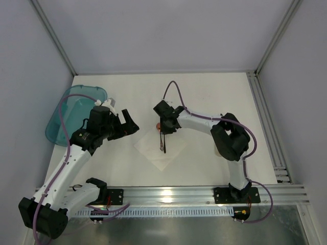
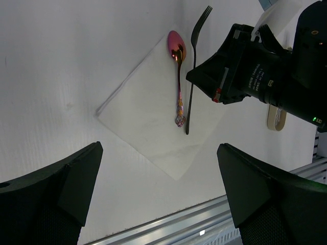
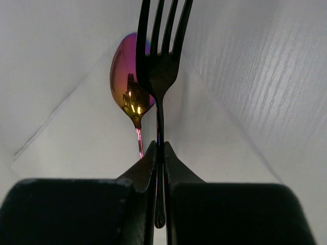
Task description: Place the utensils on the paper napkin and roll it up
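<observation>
Step in hand: setting the second utensil down on the paper napkin. The right pincer is clamped tight on the handle of a dark fork, gripping near mid-handle, with the handle end poking out below the jaws in the right wrist view. The fork runs parallel to and just beside an iridescent pink-gold spoon that already lies on the napkin. Both point toward the same far corner, and the fork tines reach past the napkin edge over the bare worktop. Can't tell whether the fork is fully resting on the paper or a touch above it. No knife in view. The napkin sits flat and unrolled as a diamond in the middle of the worktop, between the two arms. The left pincer is spread wide and holds nothing, hovering just left of the napkin. Next move, as I judge it: the right pincer lets go without dragging the fork or nudging the spoon, backs off, then a corner of the paper gets pinched and rolled over both utensils. Thin paper could slide or crumple, and the overhanging tines may not get wrapped. Around: a teal plastic tub at far left, well apart; a tan loop-shaped item partly hidden behind the right arm; an aluminium rail along the near edge. Nothing sits on the napkin besides the cutlery, but the right arm itself hangs over the roll path.
</observation>
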Tool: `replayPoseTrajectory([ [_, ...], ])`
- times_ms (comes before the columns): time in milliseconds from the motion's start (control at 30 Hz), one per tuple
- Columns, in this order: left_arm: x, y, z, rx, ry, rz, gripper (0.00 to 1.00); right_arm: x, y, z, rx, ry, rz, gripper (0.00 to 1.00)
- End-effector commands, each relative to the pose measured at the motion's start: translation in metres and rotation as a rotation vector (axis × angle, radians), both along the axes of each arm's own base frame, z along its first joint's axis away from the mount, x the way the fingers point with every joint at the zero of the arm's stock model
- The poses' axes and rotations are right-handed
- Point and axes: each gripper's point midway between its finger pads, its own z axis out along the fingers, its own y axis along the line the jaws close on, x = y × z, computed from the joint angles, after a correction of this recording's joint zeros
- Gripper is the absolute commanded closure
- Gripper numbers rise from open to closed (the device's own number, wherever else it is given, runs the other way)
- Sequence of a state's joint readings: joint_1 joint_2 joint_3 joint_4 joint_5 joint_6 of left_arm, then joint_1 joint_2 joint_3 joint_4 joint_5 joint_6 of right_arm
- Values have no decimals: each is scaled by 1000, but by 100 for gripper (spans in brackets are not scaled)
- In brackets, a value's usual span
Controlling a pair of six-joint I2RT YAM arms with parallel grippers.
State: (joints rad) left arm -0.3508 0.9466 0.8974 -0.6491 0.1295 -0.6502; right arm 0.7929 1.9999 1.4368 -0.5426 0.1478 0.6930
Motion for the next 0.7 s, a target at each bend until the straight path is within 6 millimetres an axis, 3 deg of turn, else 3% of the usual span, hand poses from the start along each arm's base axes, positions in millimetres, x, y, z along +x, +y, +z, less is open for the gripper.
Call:
replayPoseTrajectory([
  [0,1,3,7,1,-31,11,0,7,8,10,15,-40,-23,96],
  [667,1,2,4,-7,-24,13,1,0,7,-4,-15,-22,-30,92],
])
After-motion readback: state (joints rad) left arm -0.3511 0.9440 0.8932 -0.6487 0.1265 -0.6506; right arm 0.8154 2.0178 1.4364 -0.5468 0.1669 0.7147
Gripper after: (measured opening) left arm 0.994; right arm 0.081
